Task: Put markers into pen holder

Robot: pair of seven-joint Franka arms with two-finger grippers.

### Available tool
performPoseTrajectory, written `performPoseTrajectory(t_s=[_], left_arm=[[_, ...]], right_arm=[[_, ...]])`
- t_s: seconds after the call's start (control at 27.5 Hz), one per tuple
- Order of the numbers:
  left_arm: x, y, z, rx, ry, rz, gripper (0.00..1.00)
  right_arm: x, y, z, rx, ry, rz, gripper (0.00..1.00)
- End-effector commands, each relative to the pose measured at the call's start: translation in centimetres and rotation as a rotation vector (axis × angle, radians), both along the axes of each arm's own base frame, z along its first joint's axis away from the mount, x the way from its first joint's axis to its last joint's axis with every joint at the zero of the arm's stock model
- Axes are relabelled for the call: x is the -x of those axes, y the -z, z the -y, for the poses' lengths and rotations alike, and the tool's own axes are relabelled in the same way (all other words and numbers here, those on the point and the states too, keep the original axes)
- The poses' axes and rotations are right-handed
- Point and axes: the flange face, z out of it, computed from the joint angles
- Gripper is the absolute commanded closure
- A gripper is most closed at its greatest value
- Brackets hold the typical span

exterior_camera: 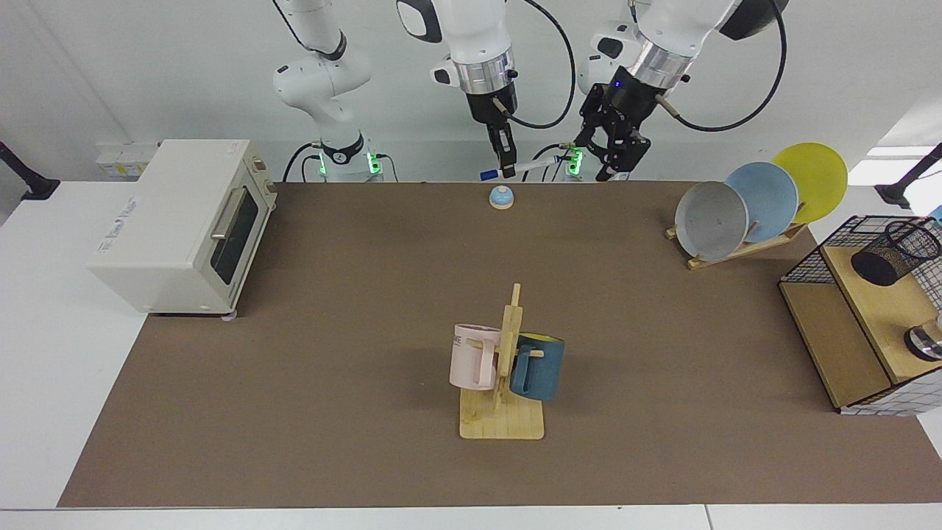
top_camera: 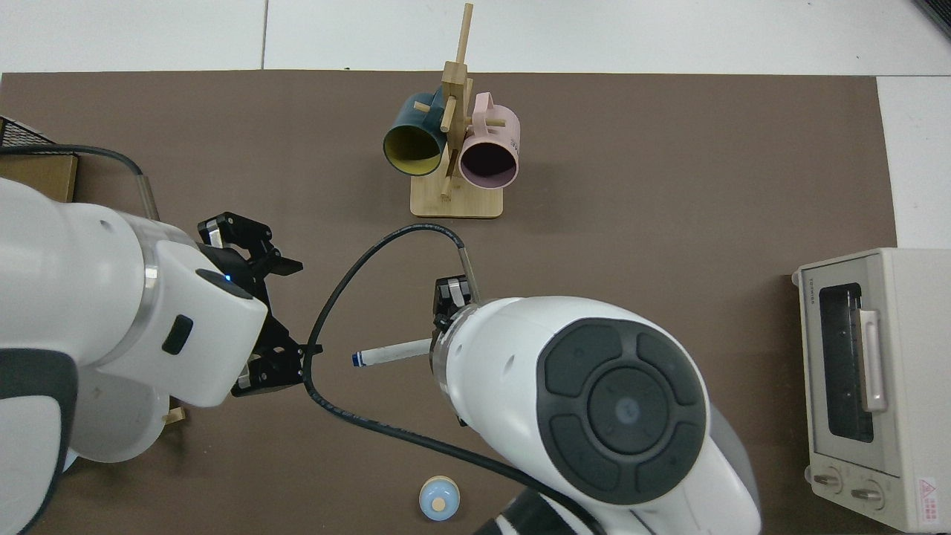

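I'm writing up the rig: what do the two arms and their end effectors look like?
Both are glossy white arms with silver wrist rings and looping black cables. The left end effector is black and skeletal, with a blue light above; the right end effector is slim and black.

I see bright, even overhead light across the brown mat; soft shadows pool under the mug rack and toaster oven. No glare, and both views stay sharp to the edges.
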Motion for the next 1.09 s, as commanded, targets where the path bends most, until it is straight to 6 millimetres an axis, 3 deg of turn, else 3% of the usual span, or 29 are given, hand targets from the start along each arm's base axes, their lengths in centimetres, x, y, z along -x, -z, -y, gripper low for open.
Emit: performPoseTrajectory(t_s=[0.0,0.55,0.73,1.06], left_arm=[[2.0,1.3,2.9,0.015,0.028,0.001,0.14],[3.4,3.1,7.2,0.038,0.038,0.018,0.20],[3.8,4.6,8.2,0.037,0.024,0.010,0.22],[4.1,5.1,8.6,0.034,0.031,0.007,0.33]], right_arm=[[-0.3,-0.1,0.1,0.010,0.000,0.016,1.00],[-0.2,0.0,0.1,0.038,-0.007,0.021,1.00],[-0.2,0.0,0.1,0.037,-0.007,0.022,1.00],[-0.3,0.0,0.2,0.038,-0.005,0.021,1.00]])
